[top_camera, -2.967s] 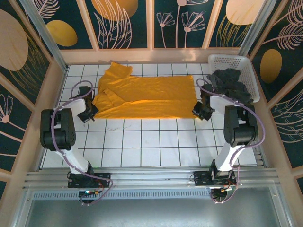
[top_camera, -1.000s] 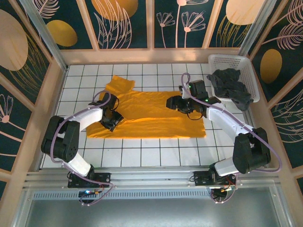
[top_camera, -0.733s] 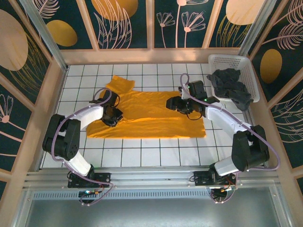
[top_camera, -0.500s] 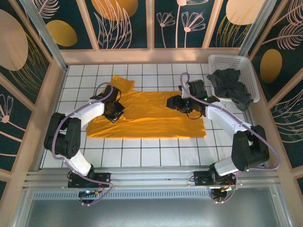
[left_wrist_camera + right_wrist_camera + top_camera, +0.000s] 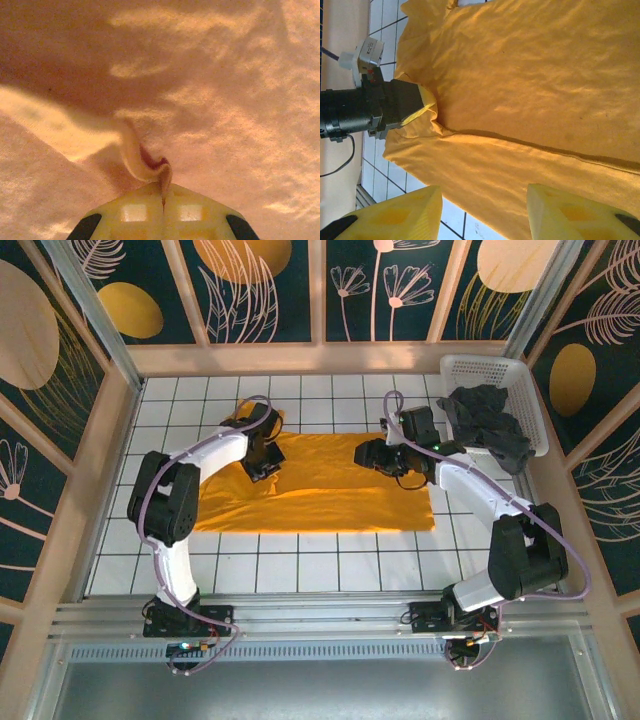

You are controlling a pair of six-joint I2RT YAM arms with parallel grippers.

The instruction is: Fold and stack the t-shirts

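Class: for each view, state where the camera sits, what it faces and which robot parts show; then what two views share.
Top external: above and behind, facing down on the orange t-shirt; both arms show.
Left wrist: left arm, close over the cloth; left pincer shut on a fold.
Right wrist: right arm, looking across the shirt; right pincer open.
Shared: top and right wrist views both show the left pincer.

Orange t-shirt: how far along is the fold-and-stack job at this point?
Early. The orange t-shirt lies spread on the table, one lengthwise fold apparently laid. In hand: left end effector shut on a pinch of its cloth; right end effector open over it. Remaining: grey t-shirt sits in the basket, nothing stacked.
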